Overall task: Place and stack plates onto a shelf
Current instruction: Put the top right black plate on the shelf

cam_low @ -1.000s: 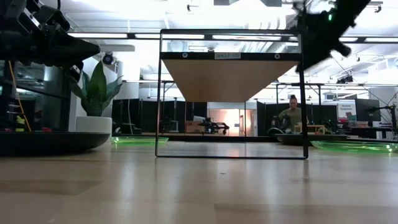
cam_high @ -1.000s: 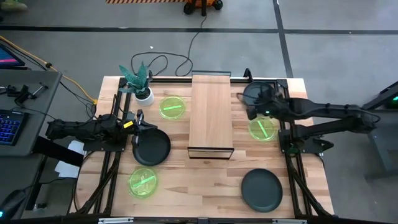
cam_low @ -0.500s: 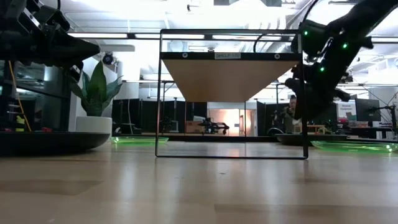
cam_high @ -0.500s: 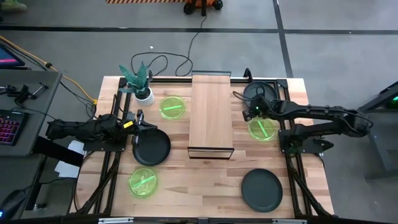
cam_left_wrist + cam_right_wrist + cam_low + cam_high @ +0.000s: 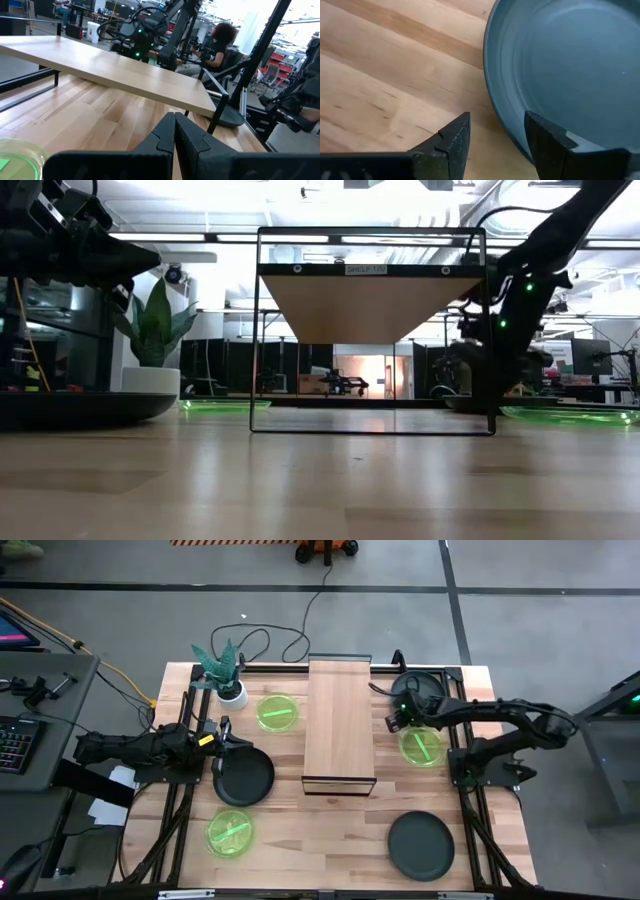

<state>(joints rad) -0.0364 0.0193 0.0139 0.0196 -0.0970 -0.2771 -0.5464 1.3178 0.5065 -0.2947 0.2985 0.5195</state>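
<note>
On the table's far right lies a dark grey plate [image 5: 420, 687] [image 5: 570, 65]. My right gripper [image 5: 393, 721] [image 5: 497, 120] is open and low over the plate's left rim, one finger over the plate and one over the bare wood. The light-wood shelf [image 5: 340, 725] [image 5: 365, 300] stands in the middle. My left gripper [image 5: 222, 737] [image 5: 174, 132] is shut and empty, raised over the far-left rim of another dark plate [image 5: 244, 778]. A third dark plate [image 5: 421, 844] lies near right. Green plates [image 5: 277, 712] [image 5: 231, 833] [image 5: 422, 747] rest flat on the table. My right gripper comes from above, pointing down, with its open fingers on either side of the dark plate's left rim [image 5: 492, 100]. One finger [image 5: 547, 142] is over the plate's inside and the other [image 5: 451, 142] is over the table. Whether either touches the plate, I cannot tell.
A white pot with a green plant [image 5: 224, 672] stands at the far left. The shelf's thin black frame [image 5: 487, 330] stands close to my right arm. A person sits in the room beyond the table [image 5: 220, 47]. Bare wood lies near the front edge [image 5: 320, 840].
My right gripper has come down from high above the table to table height beside the shelf's right side. It has also shifted a little toward the table's left, onto the far dark plate's rim. No plate has moved.
</note>
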